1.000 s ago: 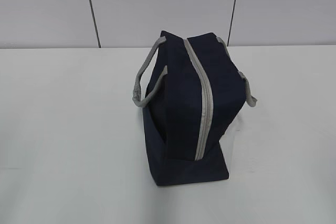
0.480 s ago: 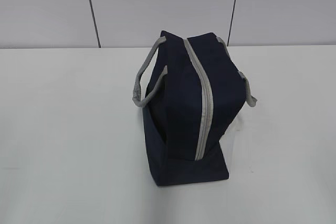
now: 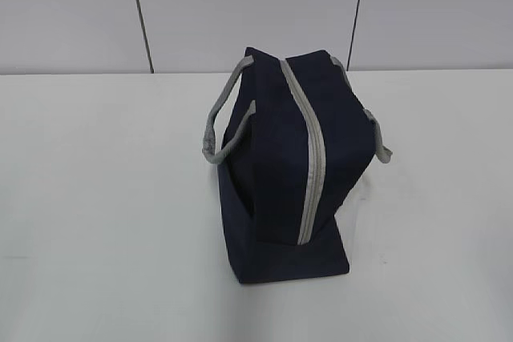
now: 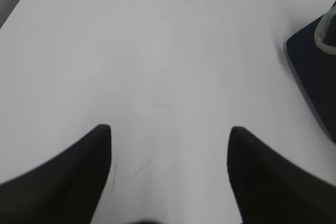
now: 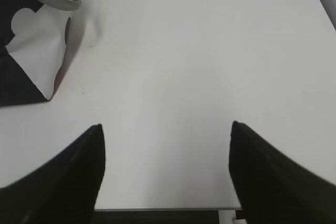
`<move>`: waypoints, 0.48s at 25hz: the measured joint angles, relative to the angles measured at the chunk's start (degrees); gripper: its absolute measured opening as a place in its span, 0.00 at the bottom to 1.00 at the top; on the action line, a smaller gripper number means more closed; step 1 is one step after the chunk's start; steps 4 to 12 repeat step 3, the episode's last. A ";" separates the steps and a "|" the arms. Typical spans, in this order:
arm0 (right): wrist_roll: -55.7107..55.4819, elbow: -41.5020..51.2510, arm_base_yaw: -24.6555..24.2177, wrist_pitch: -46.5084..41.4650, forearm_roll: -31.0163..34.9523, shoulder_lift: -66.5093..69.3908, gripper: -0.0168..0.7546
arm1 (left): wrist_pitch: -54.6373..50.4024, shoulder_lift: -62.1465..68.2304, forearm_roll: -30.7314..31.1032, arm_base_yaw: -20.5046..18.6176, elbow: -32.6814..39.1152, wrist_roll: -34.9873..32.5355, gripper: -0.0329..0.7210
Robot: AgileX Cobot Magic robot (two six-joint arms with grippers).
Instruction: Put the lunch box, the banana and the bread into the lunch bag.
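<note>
The navy-blue lunch bag [image 3: 292, 170] stands in the middle of the white table, its grey zipper [image 3: 313, 158] running along the top and closed as far as I can see. Grey handles hang at both sides. A corner of the bag shows at the right edge of the left wrist view [image 4: 315, 72], and its white side panel at the top left of the right wrist view [image 5: 37, 61]. My left gripper [image 4: 169, 129] is open and empty over bare table left of the bag. My right gripper [image 5: 165, 125] is open and empty near the table's front edge. The lunch box, banana and bread are out of view.
The white table [image 3: 96, 198] meets a grey panelled wall [image 3: 240, 6] behind the bag. The table's front edge [image 5: 168, 208] shows just under my right gripper. Neither arm shows in the exterior view.
</note>
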State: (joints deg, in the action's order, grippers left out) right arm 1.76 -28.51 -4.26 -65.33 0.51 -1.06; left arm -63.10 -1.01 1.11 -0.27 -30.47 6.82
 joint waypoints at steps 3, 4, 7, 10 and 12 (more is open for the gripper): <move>-0.13 0.00 0.00 0.00 0.00 0.00 0.75 | 0.00 0.00 0.00 0.00 0.00 0.00 0.66; -0.13 0.00 0.00 0.00 0.00 0.00 0.75 | 0.00 0.00 0.00 0.00 0.00 0.00 0.66; -0.13 0.00 0.00 0.00 0.00 0.00 0.75 | 0.00 0.00 0.00 0.00 0.00 0.00 0.66; -0.13 0.00 0.00 0.00 0.00 0.00 0.75 | 0.00 0.00 0.00 0.00 0.00 0.00 0.66; -0.13 0.00 0.00 0.00 0.00 0.00 0.75 | 0.00 0.00 0.00 0.00 0.00 0.00 0.66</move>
